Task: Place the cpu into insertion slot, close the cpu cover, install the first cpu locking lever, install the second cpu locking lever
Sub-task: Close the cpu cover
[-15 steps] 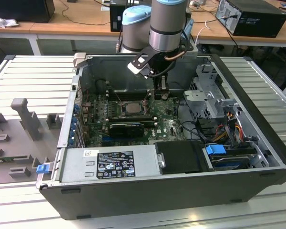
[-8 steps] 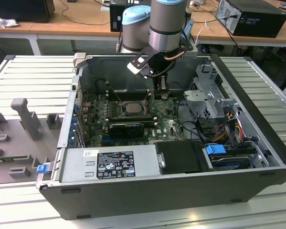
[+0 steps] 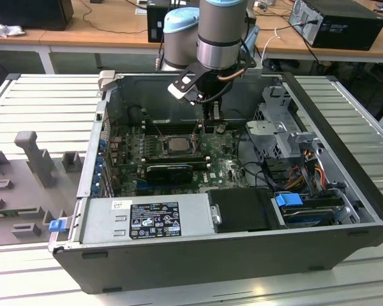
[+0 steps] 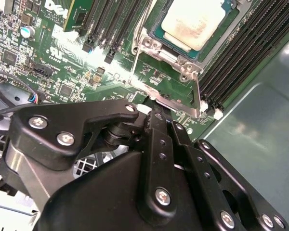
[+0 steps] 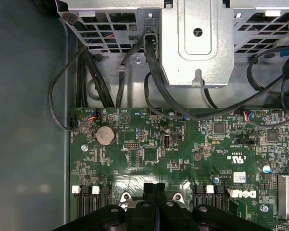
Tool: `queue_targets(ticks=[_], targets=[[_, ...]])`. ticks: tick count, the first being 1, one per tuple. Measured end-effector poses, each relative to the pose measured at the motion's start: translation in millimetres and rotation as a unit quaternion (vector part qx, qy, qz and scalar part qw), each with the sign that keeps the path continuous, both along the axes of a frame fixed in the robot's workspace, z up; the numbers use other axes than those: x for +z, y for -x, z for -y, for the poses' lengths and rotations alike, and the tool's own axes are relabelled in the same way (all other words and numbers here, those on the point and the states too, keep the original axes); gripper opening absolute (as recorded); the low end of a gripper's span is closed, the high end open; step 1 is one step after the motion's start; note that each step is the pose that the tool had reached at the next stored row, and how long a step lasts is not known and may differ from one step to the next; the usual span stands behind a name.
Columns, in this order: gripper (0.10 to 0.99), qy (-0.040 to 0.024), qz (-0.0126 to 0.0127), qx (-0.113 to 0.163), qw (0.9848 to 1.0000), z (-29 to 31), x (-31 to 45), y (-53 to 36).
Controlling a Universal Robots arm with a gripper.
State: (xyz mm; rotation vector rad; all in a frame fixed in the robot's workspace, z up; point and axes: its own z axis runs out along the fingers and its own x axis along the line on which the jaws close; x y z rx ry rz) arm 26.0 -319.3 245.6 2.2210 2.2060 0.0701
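Hovering by the insertion slot (image 4: 154, 48) rim, the end effector (image 5: 155, 187) is pressed together.

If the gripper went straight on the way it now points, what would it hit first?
Probably the metal bar just ahead of the gripper, beside the cpu; how far apart they are in depth is unclear.

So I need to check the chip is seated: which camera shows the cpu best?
The second wrist view: the cpu is close up, its pale top plain, though cut by the picture's edge. In the exterior view the cpu is a small grey square mid-board. The first wrist view looks at the board beside a metal cage.
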Motion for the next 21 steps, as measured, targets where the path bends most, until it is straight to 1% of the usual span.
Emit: queue_targets(ticks=[6,13,21], targets=[[0.106,0.0,0.0,0.0,1.0,0.0,-0.1,1.3],[0.106,0.0,0.0,0.0,1.0,0.0,-0.2,8.6],[0.106,0.0,0.0,0.0,1.0,0.0,-0.2,13.7]])
